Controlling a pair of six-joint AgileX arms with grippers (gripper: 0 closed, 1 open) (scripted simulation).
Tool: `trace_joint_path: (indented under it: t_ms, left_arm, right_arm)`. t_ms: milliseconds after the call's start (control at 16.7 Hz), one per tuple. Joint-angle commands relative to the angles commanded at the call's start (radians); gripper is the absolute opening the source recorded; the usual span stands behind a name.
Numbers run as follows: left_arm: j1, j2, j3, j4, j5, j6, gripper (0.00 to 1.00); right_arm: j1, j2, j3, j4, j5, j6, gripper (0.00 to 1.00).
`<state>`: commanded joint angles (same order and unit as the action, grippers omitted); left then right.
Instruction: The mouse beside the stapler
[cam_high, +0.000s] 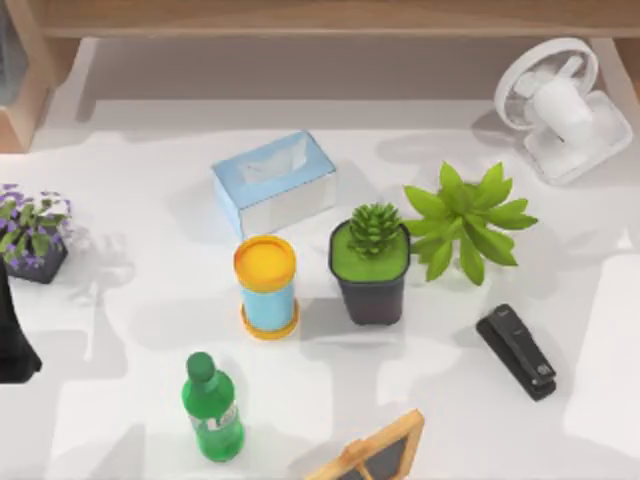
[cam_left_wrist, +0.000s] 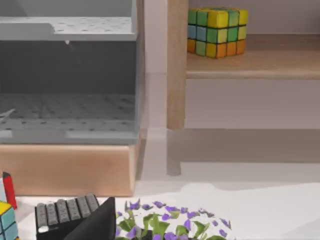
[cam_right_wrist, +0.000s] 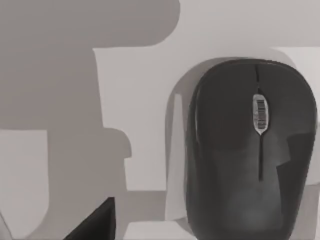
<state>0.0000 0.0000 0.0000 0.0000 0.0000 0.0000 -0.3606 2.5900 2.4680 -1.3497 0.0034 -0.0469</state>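
Observation:
A black mouse (cam_right_wrist: 250, 150) with a grey scroll wheel lies on the white table, seen close up in the right wrist view. My right gripper (cam_right_wrist: 95, 225) hovers just over the table beside it, apart from it. The small black stapler (cam_high: 515, 352) lies flat at the right of the table in the top view, in front of the leafy plant. My left arm (cam_high: 15, 340) rests at the table's left edge, and its gripper (cam_left_wrist: 97, 227) is in front of the purple flowers (cam_left_wrist: 165, 225).
Mid-table stand a blue tissue box (cam_high: 273, 182), a yellow-lidded can (cam_high: 266, 287) and a succulent in a dark pot (cam_high: 371, 265). A leafy plant (cam_high: 468, 222), white fan (cam_high: 560, 108), green bottle (cam_high: 211, 408), purple flower pot (cam_high: 35, 235) and wooden frame (cam_high: 375, 452) stand around them.

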Motion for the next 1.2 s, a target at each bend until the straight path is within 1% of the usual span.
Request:
trace_joint_path:
  t_ms: [780, 1200]
  left_arm:
    - [0.0, 0.0, 0.0, 0.0, 0.0, 0.0, 1.0]
    - [0.0, 0.0, 0.0, 0.0, 0.0, 0.0, 1.0]
  right_arm:
    - [-0.022, -0.046, -0.002, -0.051, -0.006, -0.026, 1.0]
    - [-0.014, -0.032, -0.085, 0.04, -0.001, -0.015, 1.0]
